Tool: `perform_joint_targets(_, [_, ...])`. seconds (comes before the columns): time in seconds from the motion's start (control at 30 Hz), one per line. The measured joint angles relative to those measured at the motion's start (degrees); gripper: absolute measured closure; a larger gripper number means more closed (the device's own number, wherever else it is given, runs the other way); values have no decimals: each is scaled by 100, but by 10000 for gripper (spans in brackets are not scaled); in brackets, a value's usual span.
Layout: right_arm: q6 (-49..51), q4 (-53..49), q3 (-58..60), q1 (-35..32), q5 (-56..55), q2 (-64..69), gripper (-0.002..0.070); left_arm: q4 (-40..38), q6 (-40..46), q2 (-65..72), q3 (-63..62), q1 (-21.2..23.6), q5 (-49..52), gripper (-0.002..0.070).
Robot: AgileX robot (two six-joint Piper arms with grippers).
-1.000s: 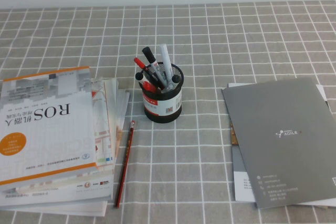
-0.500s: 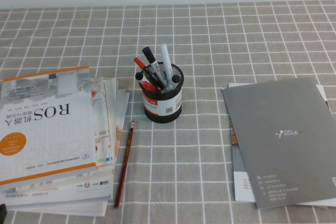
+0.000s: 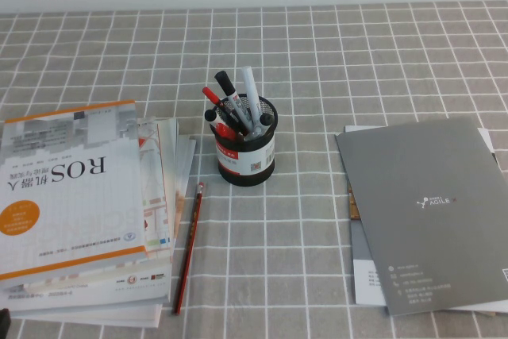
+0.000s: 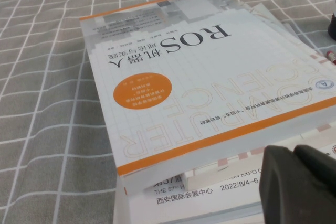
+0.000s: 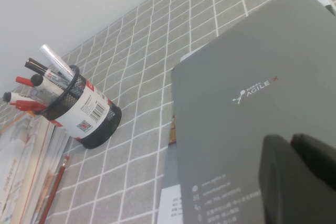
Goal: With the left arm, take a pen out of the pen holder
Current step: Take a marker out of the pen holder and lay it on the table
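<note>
Several pens (image 3: pixel 236 105) stand in mesh pen holder (image 3: pixel 246 160), centre of desk (image 3: pixel 333 53).
Both pressed together: left end effector (image 4: pixel 293 161) above books (image 4: pixel 199 77), near-left corner; right end effector (image 5: pixel 290 150) above grey brochure (image 5: pixel 252 77), near-right corner.

We find pens (image 3: pixel 238 105) in the pen holder (image 3: pixel 248 163), books (image 3: pixel 71 196) to its left, folder (image 3: pixel 425 212) to its right. A pencil (image 3: pixel 189 245) lies between books and holder.

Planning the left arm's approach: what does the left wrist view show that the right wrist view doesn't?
Left wrist only: the ROS book with its cover readable, and the shut left gripper near the book stack. Right wrist only: the whole pen holder with its pens, the grey AgileX folder, and the right gripper over that folder. Both: the checked tablecloth.
</note>
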Motion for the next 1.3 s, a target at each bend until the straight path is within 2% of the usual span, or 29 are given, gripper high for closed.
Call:
perform_joint_targets(0.77, [0, 0, 0, 0, 0, 0, 689, -154, -48, 0, 3, 0, -144, 675])
perform_joint_targets(0.87, [0, 0, 0, 0, 0, 0, 689, -1214, -540, 0, 13, 0, -683, 675])
perform_joint_targets(1.0, [0, 0, 0, 0, 0, 0, 689, -3493, -1432, 0, 13, 0, -1557, 675])
perform_joint_targets(1.07, [0, 0, 0, 0, 0, 0, 689, -4231, -1630, 0, 13, 0, -2001, 675])
perform_joint_targets(1.13, [0, 0, 0, 0, 0, 0, 689, -4667, -1699, 0, 13, 0, -2406, 675])
perform_joint_targets(1.3, [0, 0, 0, 0, 0, 0, 689, -4969, -1697, 0, 13, 0, -3016, 675])
